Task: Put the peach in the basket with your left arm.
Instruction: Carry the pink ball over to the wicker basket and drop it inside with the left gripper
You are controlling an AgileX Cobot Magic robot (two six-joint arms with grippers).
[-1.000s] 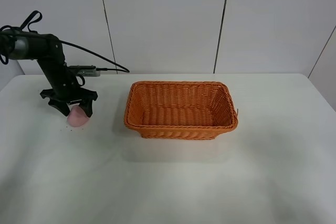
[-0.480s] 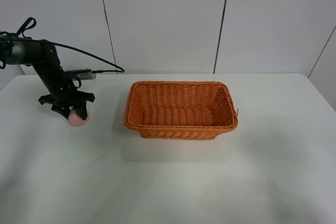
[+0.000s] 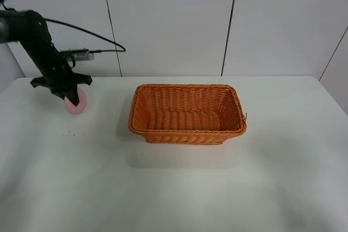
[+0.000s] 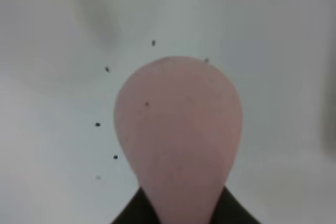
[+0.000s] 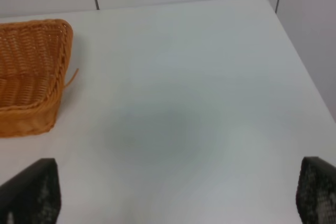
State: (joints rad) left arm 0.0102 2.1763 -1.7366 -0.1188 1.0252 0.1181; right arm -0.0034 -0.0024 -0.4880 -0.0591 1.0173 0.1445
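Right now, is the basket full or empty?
Empty. Only its woven floor shows inside the basket; the peach hangs in the left tool, outside it.

The pale pink peach (image 4: 178,129) looms close and blurred, its narrow end gripped between dark parts of the end effector (image 4: 181,214), with the white table (image 4: 283,51) and a few dark specks (image 4: 107,69) behind it.

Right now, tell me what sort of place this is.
Probably a robot test lab: a white table against plain wall panels, with a wicker basket and a peach held by the left gripper.
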